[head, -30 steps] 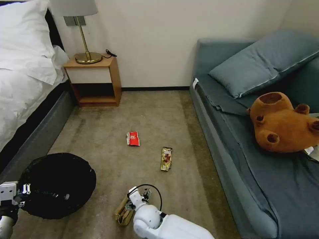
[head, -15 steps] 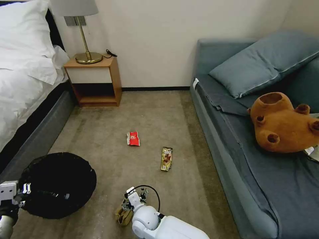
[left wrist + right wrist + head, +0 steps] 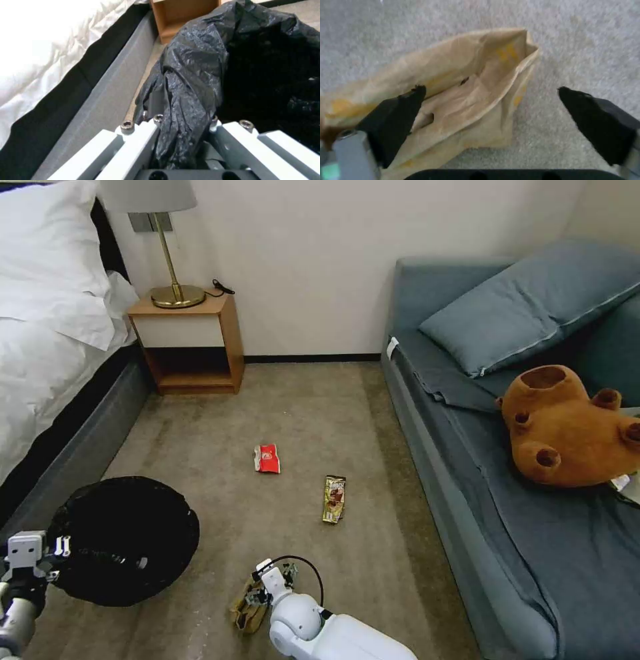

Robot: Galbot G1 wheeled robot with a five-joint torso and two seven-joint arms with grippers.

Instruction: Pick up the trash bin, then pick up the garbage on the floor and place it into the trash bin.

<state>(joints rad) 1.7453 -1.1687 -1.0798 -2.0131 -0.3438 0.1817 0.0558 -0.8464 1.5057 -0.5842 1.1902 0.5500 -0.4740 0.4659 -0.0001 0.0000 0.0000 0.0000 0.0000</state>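
the right gripper (image 3: 490, 100) is hanging low over the carpet with its jaws spread wide, and the tan paper bag (image 3: 453, 95) is lying partly between them: one black pad (image 3: 396, 117) is pressing at the bag's crumpled side, the other pad is standing out over bare carpet, apart from the bag's folded edge. in the head view the same gripper (image 3: 257, 597) is sitting right on the bag (image 3: 245, 608). to do this well, i'd judge the jaws need to be dropping a touch further and closing across the bag's thick folded middle rather than a loose flap, since thin paper is likely to slide or tear out of a shallow pinch.

out to the left of those jaws, the left gripper (image 3: 183, 140) is clamped on the black liner and rim of the trash bin (image 3: 200, 75), a fold of crinkly bag bunched between its jaws. in the head view the left gripper (image 3: 40, 560) is holding the trash bin (image 3: 127, 540) with its mouth facing up and open, well apart from the paper bag.

farther ahead of the right jaws, the gold-brown wrapper (image 3: 334, 499) and the red snack packet (image 3: 267, 458) are lying flat on the carpet, near each other and untouched. the bed (image 3: 47, 347) is running close beside the bin, the nightstand (image 3: 190, 343) standing beyond, the sofa (image 3: 507, 500) on the far right; nothing is blocking the path from bag to bin.
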